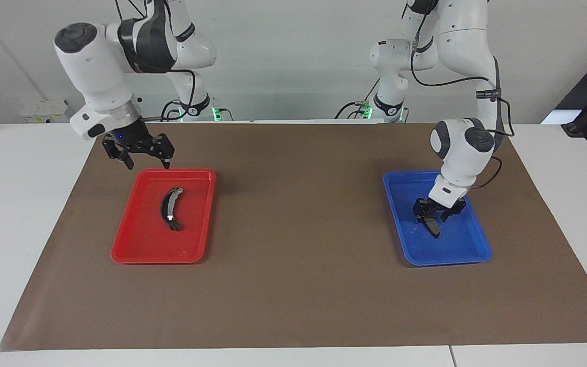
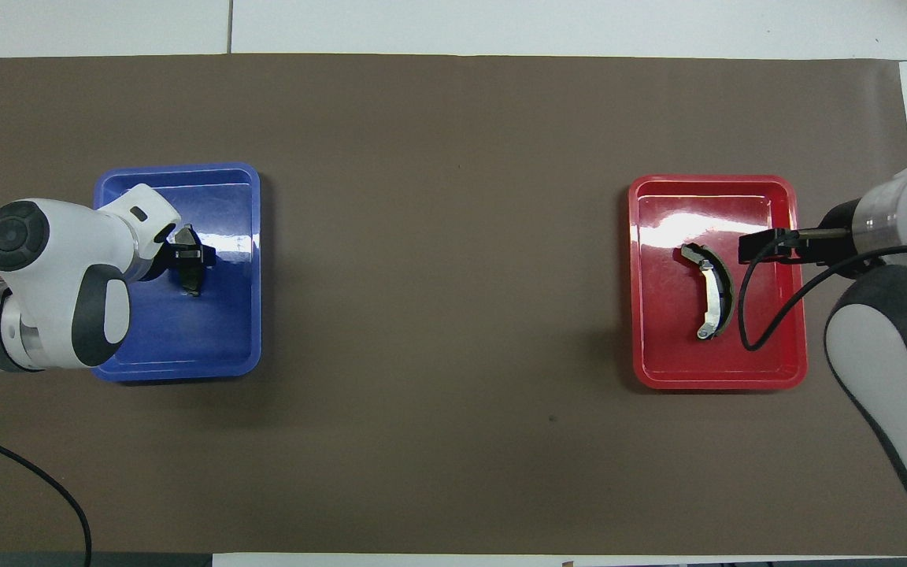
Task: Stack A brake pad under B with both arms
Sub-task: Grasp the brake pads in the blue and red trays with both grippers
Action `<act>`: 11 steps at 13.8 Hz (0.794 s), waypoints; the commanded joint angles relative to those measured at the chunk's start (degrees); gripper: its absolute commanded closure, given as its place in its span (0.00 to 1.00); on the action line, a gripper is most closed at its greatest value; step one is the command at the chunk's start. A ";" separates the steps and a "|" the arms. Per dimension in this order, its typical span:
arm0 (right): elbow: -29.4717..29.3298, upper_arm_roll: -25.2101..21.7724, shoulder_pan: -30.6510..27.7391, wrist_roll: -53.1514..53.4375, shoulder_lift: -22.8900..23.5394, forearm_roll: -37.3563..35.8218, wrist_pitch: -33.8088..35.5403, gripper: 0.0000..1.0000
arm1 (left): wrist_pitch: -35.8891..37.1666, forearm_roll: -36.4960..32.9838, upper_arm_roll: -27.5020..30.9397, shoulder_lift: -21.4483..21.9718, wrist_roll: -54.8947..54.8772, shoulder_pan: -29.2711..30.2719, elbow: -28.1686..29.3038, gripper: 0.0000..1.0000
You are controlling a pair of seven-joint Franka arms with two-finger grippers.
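Facing: red tray [image 1: 135, 250] with brake shoe B [image 1: 170, 208] below the spread-fingered, raised right gripper [image 1: 143, 162]. Left gripper [image 1: 433, 220] down in blue tray [image 1: 477, 253], closing on brake pad A [image 1: 432, 226].

Overhead: same; lift pad level, clear the rim.

My left gripper [image 1: 432, 220] is down inside the tray [image 1: 469, 253] at the left arm's end of the table, at the A brake pad [image 1: 432, 227]. B [image 1: 170, 209] lies in the other tray [image 1: 135, 250] at the right arm's end. My right gripper [image 1: 143, 155] hangs over that tray's outer edge.
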State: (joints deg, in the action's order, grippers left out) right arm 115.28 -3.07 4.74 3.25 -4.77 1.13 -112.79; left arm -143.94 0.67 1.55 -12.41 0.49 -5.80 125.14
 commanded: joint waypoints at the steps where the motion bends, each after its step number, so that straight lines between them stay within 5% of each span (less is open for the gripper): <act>1: 4.84 0.08 -1.05 -5.25 3.00 0.89 -7.94 0.00 | 0.66 -0.58 0.39 0.97 1.01 -0.79 0.46 0.90; 4: 15.03 0.08 -2.11 -9.23 4.24 0.89 -22.08 0.00 | 10.22 -0.67 0.48 4.66 1.01 -1.58 -2.78 0.96; 7: 17.61 0.00 -3.24 -10.28 6.96 0.89 -26.78 0.00 | 20.95 -0.67 0.56 5.47 2.66 -5.70 -10.42 0.96; 11: 18.66 0.08 -3.60 -12.66 10.56 0.89 -30.56 0.00 | 16.68 -0.76 0.48 4.59 13.21 -15.27 -11.15 0.96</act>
State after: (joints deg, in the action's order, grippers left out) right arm 133.20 -3.37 1.79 -7.43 4.31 1.14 -141.46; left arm -125.51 0.63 1.34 -6.79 10.08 -16.30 114.44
